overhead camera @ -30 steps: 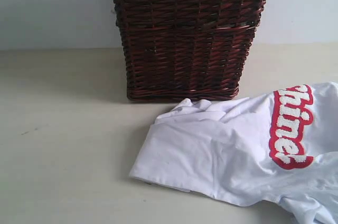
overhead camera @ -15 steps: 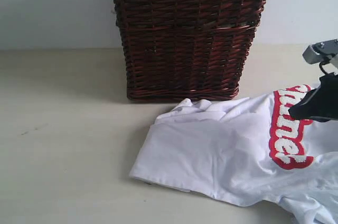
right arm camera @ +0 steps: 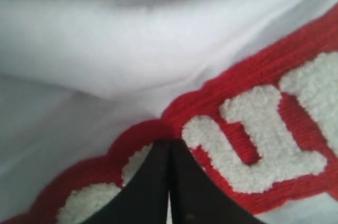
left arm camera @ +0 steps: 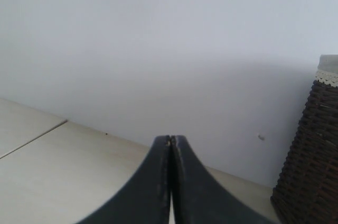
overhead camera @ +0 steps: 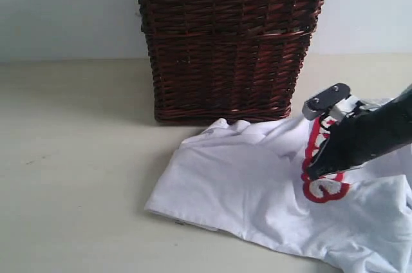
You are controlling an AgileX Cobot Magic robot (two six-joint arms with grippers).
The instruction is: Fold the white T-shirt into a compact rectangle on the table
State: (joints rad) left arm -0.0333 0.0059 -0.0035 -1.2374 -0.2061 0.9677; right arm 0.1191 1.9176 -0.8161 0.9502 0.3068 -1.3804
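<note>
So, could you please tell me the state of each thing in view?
White cotton T-shirt with red-edged lettering: unfolded, rumpled, on the pale beige table.
Dark brown wicker basket: upright.
Left tool: shut, empty.
Right tool: shut, tips on the lettering.

Close-up of a white T-shirt (right arm camera: 132, 49) filling the frame. Soft folds of plain cloth blur across the far part. Fuzzy white letters (right arm camera: 264, 176) with a thick red outline (right arm camera: 253, 71) run diagonally. The right gripper (right arm camera: 169, 145), black, has its two fingers pressed together, tips meeting the red edge of the lettering. Whether cloth is pinched between them cannot be seen.
</note>
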